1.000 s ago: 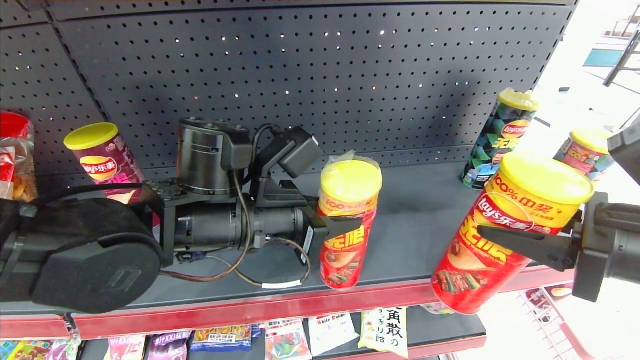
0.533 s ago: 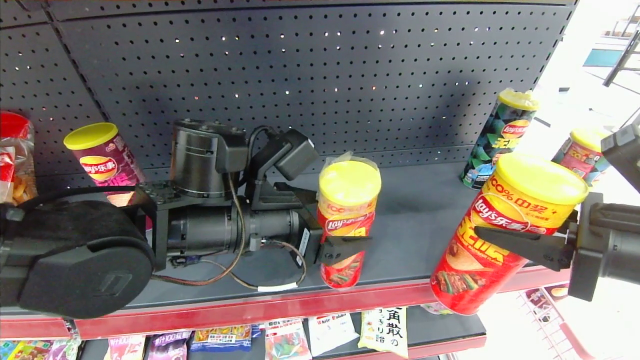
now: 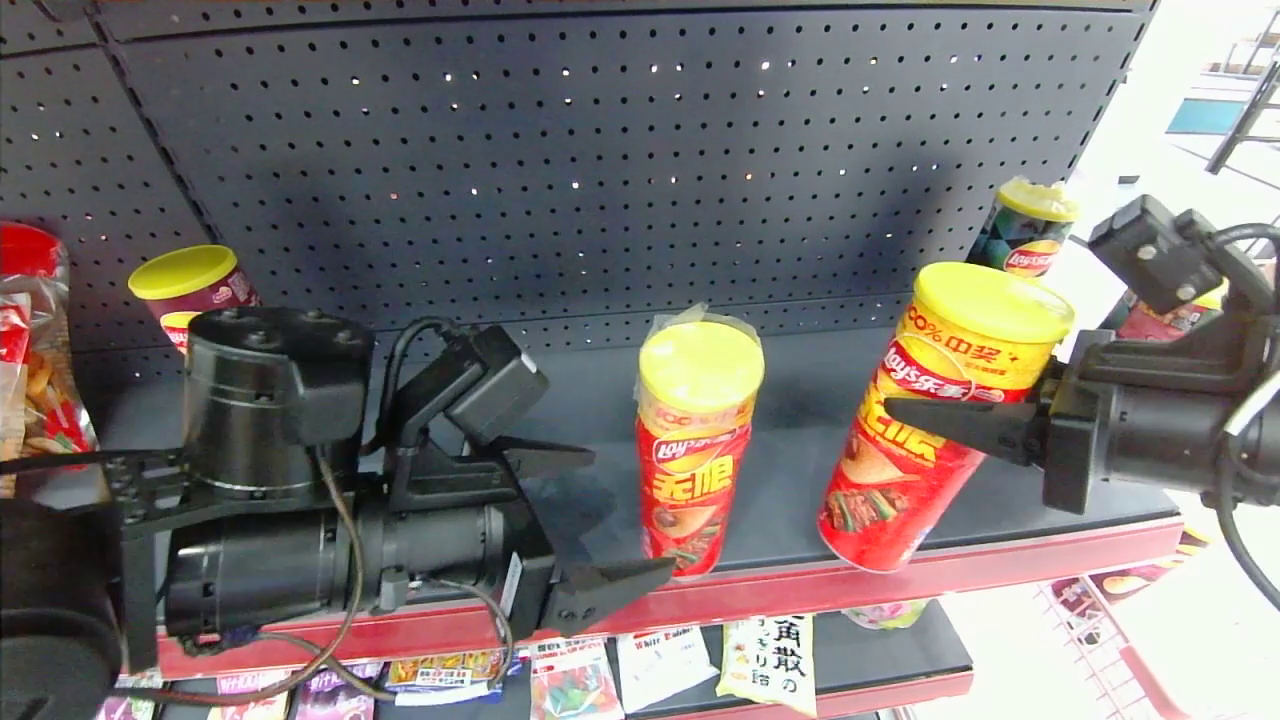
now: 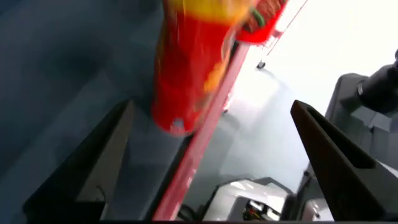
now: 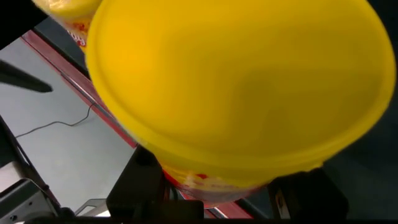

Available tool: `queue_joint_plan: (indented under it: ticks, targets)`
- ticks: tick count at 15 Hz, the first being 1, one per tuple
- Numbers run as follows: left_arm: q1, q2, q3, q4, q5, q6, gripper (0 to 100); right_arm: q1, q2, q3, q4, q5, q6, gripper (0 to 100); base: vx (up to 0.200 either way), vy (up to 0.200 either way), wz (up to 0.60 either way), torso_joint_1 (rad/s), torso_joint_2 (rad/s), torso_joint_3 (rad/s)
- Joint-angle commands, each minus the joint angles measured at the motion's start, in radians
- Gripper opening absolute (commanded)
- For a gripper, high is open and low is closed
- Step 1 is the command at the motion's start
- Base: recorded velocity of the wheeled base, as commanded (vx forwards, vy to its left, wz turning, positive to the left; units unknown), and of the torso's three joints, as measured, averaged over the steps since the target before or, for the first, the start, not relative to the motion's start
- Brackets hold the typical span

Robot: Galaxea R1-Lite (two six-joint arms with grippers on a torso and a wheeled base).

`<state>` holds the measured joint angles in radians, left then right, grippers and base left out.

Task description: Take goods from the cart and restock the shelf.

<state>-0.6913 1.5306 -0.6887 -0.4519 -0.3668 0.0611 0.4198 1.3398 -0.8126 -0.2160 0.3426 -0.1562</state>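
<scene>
We see two yellow-lidded chip cans at the shelf (image 3: 800, 440) front.
Our right claw (image 3: 950, 400) clamps the tilted can (image 3: 885, 500) over the shelf edge; our left claw (image 3: 630, 512) gapes empty beside the upright can (image 3: 697, 450).

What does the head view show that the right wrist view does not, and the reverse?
Head view adds: the yellow-lidded purple cylindrical can, the perforated dark back panel, snack bags lower down. Right wrist view adds: what seems a thin dark cable on the grey floor. Shared: the tilted red cylindrical can with yellow lid held in the right gripper, and the red shelf edge.
</scene>
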Motion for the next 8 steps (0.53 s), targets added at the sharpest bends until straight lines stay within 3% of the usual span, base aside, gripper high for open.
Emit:
queue_joint_plan:
  ticks: [1, 4, 8]
  targets:
    - [0.003, -0.110, 0.080, -0.002, 0.028, -0.033, 100, 0.004, 0.101, -0.054, -0.017, 0.001, 0.000, 0, 0.000, 0.000, 0.00, 0.000, 0.00, 0.000]
    - [0.003, -0.205, 0.167, -0.002, 0.066, -0.076, 100, 0.017, 0.196, -0.108, -0.063, 0.001, 0.001, 0, 0.000, 0.000, 0.00, 0.000, 0.00, 0.000]
    - [0.012, -0.305, 0.256, 0.001, 0.112, -0.081, 100, 0.022, 0.361, -0.244, -0.128, 0.004, 0.000, 0, 0.000, 0.000, 0.00, 0.000, 0.00, 0.000]
